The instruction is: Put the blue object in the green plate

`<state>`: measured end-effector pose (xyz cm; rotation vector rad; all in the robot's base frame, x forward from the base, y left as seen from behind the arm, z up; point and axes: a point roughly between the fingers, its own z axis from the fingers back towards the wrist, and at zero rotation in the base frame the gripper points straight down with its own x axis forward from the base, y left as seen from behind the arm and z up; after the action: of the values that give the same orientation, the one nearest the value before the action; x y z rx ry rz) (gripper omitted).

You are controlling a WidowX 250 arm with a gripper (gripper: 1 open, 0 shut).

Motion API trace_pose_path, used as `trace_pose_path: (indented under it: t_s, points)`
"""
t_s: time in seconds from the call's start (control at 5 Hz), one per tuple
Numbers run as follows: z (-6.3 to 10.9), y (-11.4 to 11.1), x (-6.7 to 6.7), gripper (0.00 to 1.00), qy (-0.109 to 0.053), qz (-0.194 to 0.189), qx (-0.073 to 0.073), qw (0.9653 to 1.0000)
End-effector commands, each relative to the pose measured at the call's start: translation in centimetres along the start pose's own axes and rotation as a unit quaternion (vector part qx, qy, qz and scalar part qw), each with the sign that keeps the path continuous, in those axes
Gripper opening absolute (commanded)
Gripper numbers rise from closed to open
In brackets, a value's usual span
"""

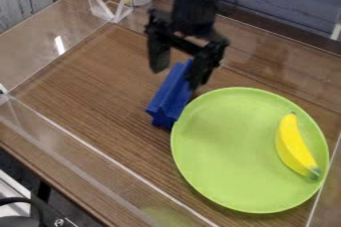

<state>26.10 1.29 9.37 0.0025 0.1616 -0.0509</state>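
Black and blurred, a robot's gripper [181, 62] hangs with its fingers spread wide apart above the far end of a ridged blue block [170, 99], though from here I cannot tell whether it touches the block. The block lies on the wooden table [83, 92] just beside the rim of a round green plate [233, 161], outside it, while a yellow banana [296, 146] rests inside the plate.
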Motion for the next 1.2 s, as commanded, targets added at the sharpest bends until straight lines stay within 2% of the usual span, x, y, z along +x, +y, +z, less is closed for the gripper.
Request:
trace_pose_path:
  t_s: [0.0,0.2,0.4,0.8,1.0]
  points:
    - [0.0,1.6,-0.6,1.00,-0.041,-0.004,0.002,0.9991]
    - [-1.5,2.8,-0.7,1.00,-0.045,-0.005,-0.004,0.9989]
    - [-2.9,3.0,-0.5,1.00,-0.048,-0.007,-0.008,0.9988]
    - [-4.8,2.0,0.5,1.00,-0.054,-0.019,-0.013,0.9983]
    - [-5.2,1.9,0.9,1.00,-0.058,-0.019,-0.013,0.9981]
